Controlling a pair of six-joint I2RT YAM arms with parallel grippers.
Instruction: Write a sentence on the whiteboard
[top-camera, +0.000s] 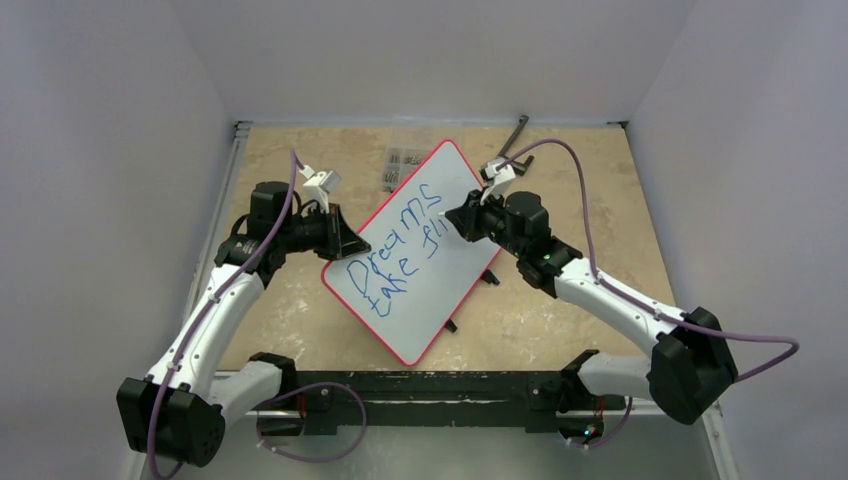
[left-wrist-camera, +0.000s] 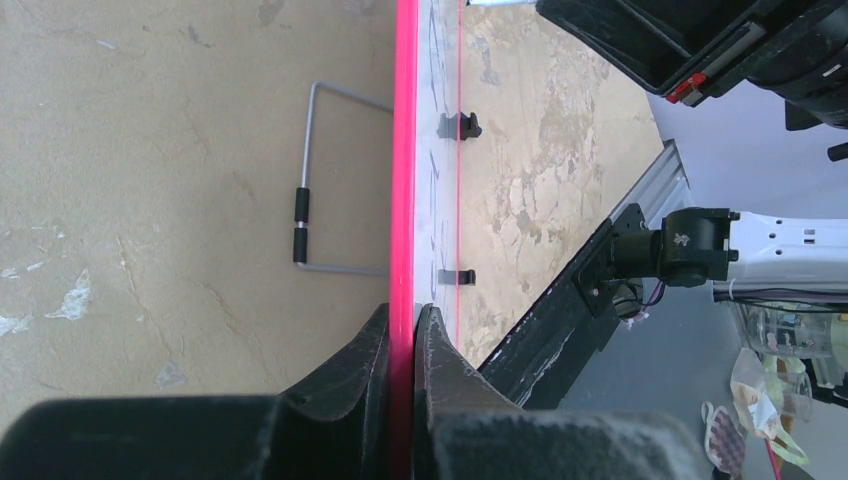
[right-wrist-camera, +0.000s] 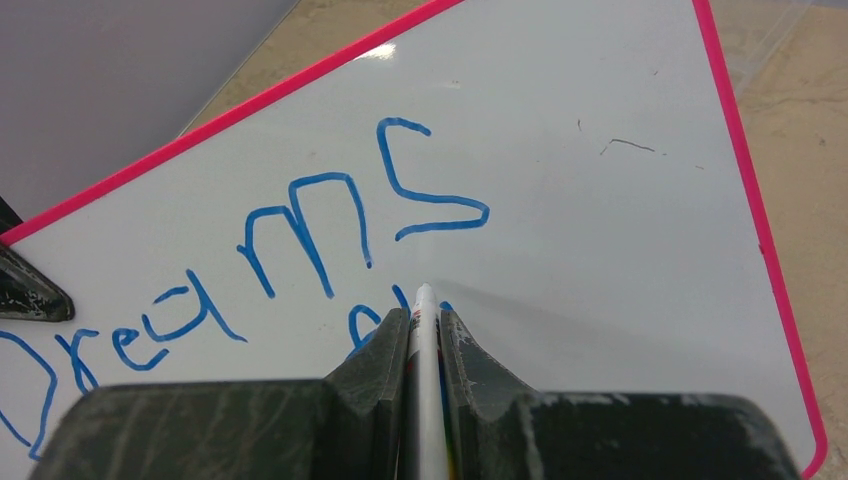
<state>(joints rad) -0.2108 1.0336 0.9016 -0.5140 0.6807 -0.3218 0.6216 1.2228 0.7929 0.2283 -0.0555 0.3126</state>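
The whiteboard (top-camera: 420, 255), white with a thin red rim, stands tilted on the table between the arms. Blue lettering, the sentence (top-camera: 395, 250), reads "Dreams" over "take fl" on it. My left gripper (top-camera: 345, 238) is shut on the whiteboard's left rim (left-wrist-camera: 404, 180), one finger on each face. My right gripper (top-camera: 458, 218) is shut on a white marker (right-wrist-camera: 425, 340), whose tip touches the whiteboard (right-wrist-camera: 560, 200) beside the last blue strokes of the sentence (right-wrist-camera: 320, 230), just under the "ms".
A wire stand (left-wrist-camera: 310, 180) sticks out behind the whiteboard. Two black clips (left-wrist-camera: 458, 125) sit on its lower edge. A clear packet (top-camera: 405, 165) and a dark tool (top-camera: 518, 135) lie at the table's far side. A black rail (top-camera: 430, 385) runs along the near edge.
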